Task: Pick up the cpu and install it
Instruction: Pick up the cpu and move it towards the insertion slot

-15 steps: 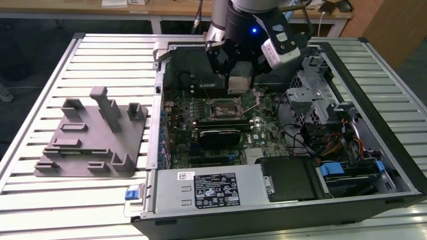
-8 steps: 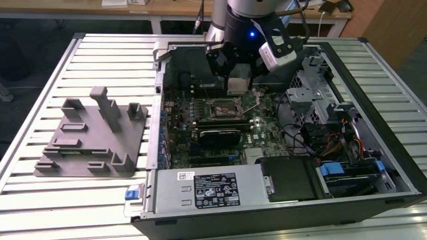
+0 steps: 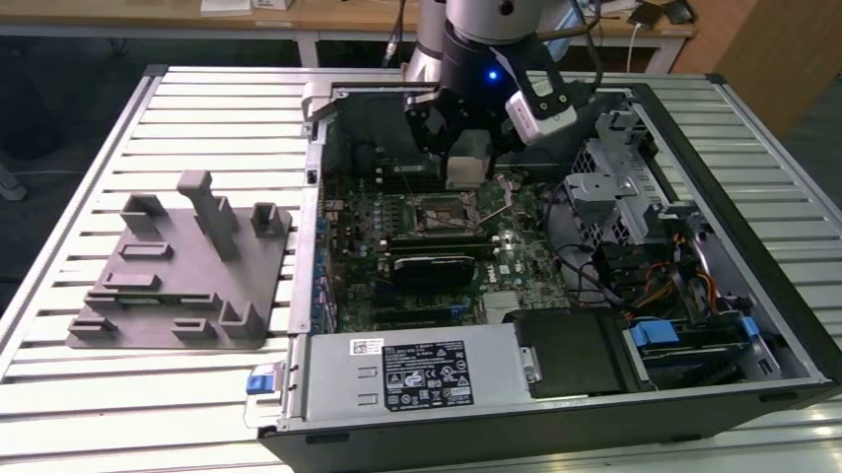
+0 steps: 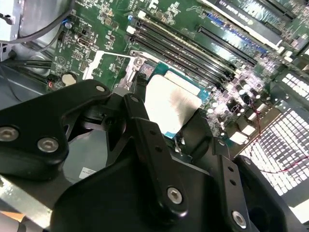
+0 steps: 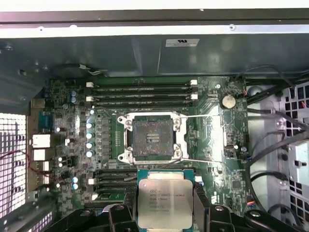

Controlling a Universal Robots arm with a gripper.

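Tool [image 5: 165, 215] is clamped on the cpu [image 5: 165, 200] by two opposite edges, held above the motherboard [image 5: 212, 145], near the open socket [image 5: 151, 140]. Fingers [image 4: 149, 140] are partly cut off and the cpu underside is hidden.

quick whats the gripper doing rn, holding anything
gripper: shut on the cpu, above the motherboard near the open socket.

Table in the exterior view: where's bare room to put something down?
Bare slats lie on the table beyond the grey fixture, toward the far edge, and in front of it. The computer case is crowded: motherboard, cables, and the hand holding the cpu.
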